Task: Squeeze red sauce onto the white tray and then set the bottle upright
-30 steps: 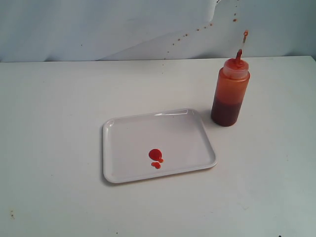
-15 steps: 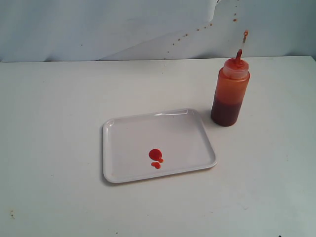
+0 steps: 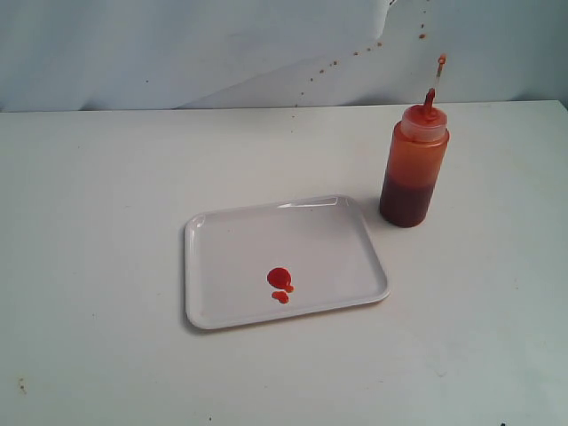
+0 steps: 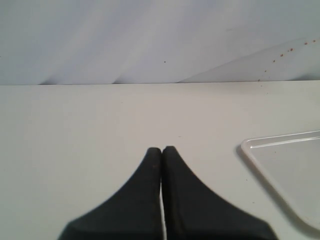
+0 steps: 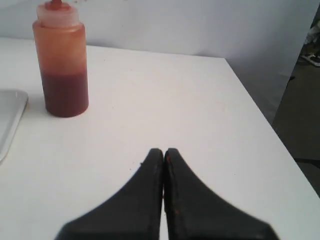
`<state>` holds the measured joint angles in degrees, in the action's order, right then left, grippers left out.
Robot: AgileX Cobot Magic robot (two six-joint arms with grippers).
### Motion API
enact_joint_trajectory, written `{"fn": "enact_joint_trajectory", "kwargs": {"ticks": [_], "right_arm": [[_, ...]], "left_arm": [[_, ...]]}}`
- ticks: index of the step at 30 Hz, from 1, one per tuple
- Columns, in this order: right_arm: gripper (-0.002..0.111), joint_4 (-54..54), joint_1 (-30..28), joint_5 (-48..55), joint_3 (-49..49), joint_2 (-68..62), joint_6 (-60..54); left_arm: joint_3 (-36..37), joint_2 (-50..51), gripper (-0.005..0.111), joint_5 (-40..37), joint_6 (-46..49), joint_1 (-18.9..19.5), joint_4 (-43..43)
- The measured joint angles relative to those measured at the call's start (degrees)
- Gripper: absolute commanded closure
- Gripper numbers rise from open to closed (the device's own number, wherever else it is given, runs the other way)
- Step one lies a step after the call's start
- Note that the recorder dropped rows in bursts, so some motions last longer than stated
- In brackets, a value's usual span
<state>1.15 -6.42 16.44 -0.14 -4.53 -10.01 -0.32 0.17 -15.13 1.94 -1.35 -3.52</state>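
Only right gripper shifting since earlier frame, now lower. Exterior: bottle (image 3: 414,169) standing upright just beside white tray (image 3: 240,253), red sauce (image 3: 280,281) sitting on it. Left wrist: left gripper (image 4: 161,149) holding jaws together, gripping nothing. Right wrist: right gripper (image 5: 163,150) likewise, empty.

You see the bottle (image 3: 414,169) upright, clear of your right gripper (image 5: 163,152): translucent orange, darker red below, nozzle up. The white tray (image 3: 240,253) lies flat beside it, near your left gripper (image 4: 161,150). On it the red sauce (image 3: 280,278), perhaps three blobs.
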Motion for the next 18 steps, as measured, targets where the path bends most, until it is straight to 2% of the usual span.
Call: {"fn": "enact_joint_trajectory", "kwargs": {"ticks": [11, 18], "right_arm": [[0.108, 0.4, 1.7, 3.0, 0.0, 4.2, 3.5], [0.108, 4.8, 1.7, 3.3, 0.0, 4.2, 4.0]], "left_arm": [[0.0, 0.0, 0.107, 0.0, 0.0, 0.0, 0.0], [0.0, 0.0, 0.107, 0.0, 0.0, 0.0, 0.0]]}}
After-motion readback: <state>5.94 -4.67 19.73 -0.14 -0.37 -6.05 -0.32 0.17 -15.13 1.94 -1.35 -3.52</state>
